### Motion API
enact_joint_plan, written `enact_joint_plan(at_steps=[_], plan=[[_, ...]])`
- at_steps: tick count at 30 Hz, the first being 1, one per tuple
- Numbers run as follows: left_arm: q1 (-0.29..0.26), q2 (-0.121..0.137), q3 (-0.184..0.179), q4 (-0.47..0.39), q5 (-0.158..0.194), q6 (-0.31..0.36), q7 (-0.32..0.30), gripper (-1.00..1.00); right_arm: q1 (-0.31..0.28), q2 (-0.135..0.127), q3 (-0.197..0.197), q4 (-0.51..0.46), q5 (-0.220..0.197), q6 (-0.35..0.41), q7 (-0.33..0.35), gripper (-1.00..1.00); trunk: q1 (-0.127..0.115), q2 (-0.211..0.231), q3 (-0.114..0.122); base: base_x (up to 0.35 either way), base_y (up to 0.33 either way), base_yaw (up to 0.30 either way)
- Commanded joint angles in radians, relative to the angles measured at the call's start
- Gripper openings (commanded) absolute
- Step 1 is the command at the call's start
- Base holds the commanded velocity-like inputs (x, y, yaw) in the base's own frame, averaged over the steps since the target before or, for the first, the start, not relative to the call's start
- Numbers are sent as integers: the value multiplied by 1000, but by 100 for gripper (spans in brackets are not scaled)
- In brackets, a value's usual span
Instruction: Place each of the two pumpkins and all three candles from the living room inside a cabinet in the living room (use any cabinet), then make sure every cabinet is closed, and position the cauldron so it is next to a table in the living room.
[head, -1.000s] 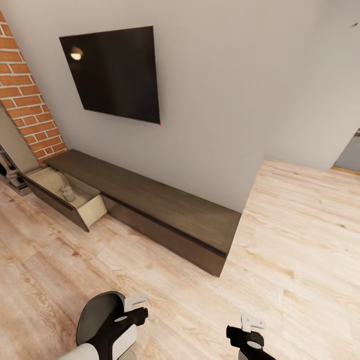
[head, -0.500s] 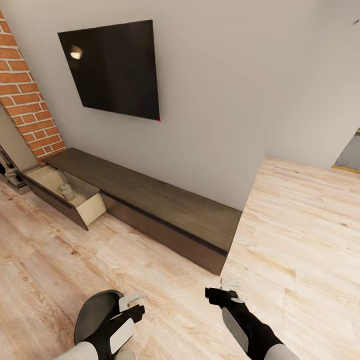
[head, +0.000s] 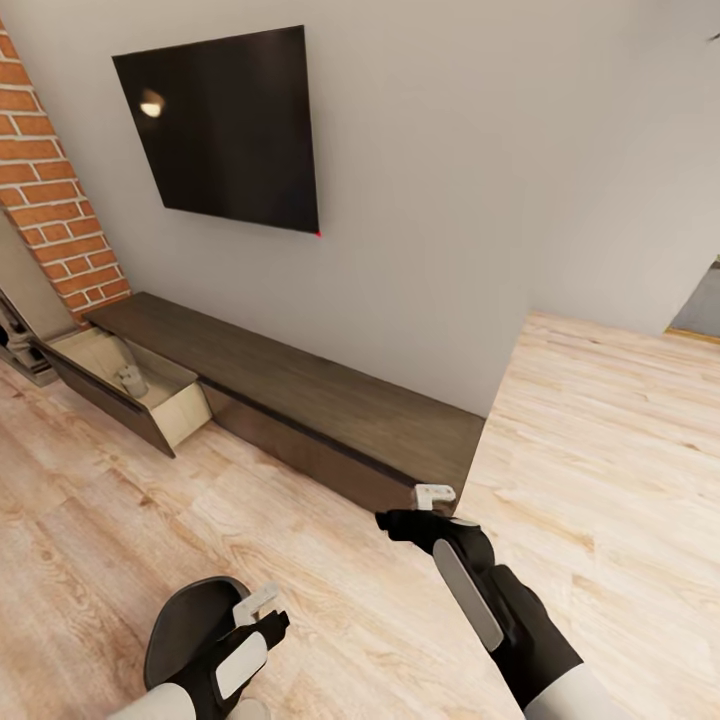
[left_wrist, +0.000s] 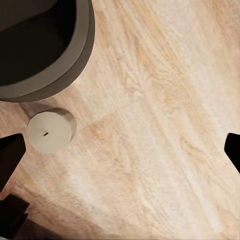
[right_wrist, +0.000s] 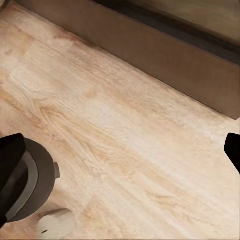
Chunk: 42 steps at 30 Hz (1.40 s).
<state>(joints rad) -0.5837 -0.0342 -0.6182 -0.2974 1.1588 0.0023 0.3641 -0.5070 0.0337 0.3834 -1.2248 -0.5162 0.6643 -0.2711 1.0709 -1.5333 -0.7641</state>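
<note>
- Left pincer (head: 262, 610) is seen low in the head view, above the near rim of the cauldron (head: 185, 625); its fingers are spread wide in the left wrist view, with nothing between them.
- The cauldron stands on the wood floor (head: 330, 590). In the left wrist view its dark mouth and grey rim (left_wrist: 60, 75) are recorded, with one candle (left_wrist: 49, 131) upright on the floor just beside it, pale top and wick dot visible.
- The same candle (right_wrist: 56, 224) and the cauldron wall (right_wrist: 42, 182) are seen together in the right wrist view, close to each other; contact cannot be told.
- Right pincer (head: 420, 510) is held out over the floor, just in front of the near end of the cabinet (head: 330, 410). Fingers are set wide apart in the right wrist view; nothing is gripped.
- The cabinet runs along the grey wall (head: 430, 230). Its nearer fronts are shut.
- At the far end one drawer (head: 150, 410) is pulled out, pale interior exposed; a small pale object (head: 130, 380) is noted inside, too small to identify.
- A dark screen (head: 225, 130) is mounted on the wall above; a brick column (head: 55, 210) stands beyond the drawer.
</note>
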Motion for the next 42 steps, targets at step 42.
enact_joint_plan(at_steps=[42], plan=[[-1,-1,-28,-2,-7,-1,9,100,-1,-2,-16,8,-10,-5,-8,100,161,-295,-127,-66,0,150]])
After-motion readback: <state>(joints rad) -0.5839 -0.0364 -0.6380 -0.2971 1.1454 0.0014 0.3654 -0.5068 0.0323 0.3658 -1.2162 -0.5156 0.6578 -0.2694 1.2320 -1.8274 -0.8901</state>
